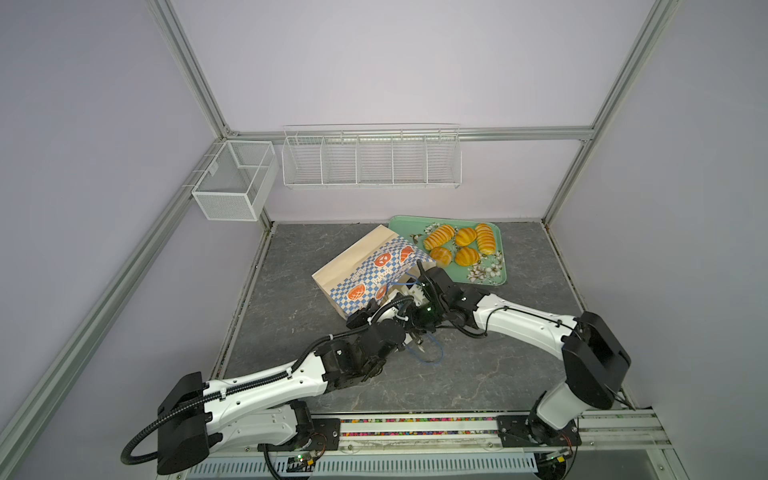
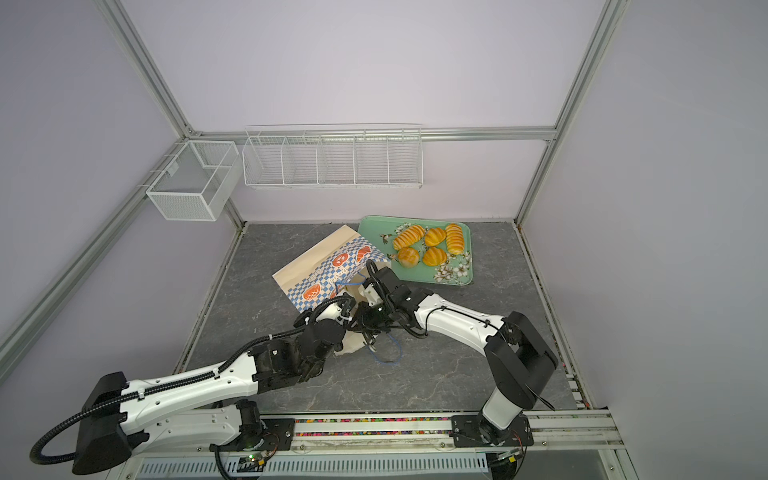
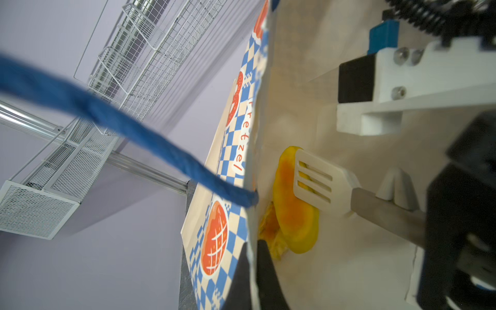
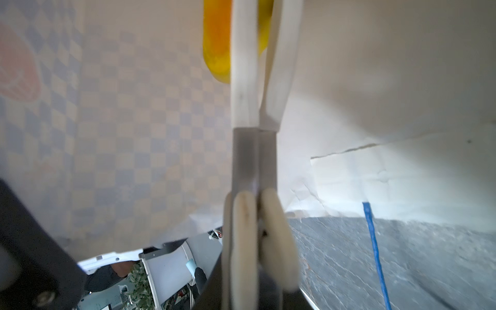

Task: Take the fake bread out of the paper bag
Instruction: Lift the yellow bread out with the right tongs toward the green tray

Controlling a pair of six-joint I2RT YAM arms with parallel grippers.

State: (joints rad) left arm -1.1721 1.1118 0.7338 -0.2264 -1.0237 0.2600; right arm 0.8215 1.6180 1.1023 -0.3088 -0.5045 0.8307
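Both arms stretch low and forward to the mouth of the cream, blue-checkered paper bag [image 1: 365,266], which lies on its side on the grey table [image 1: 519,365].
The left gripper [image 3: 253,245] pinches the bag's rim; the right gripper [image 1: 417,291] clenches metal tongs [image 3: 316,185] with white slotted heads, closed on a glossy golden-orange fake bread [image 3: 292,214] inside the bag. Five more breads lie on the green flowered tray [image 1: 496,276].

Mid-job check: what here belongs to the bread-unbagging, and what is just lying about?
In use: paper bag, pinched by left pincer; tongs in right pincer, closed on fake bread inside the bag; green flowered tray with five breads.
Idle: wire rack, mesh basket on the wall.
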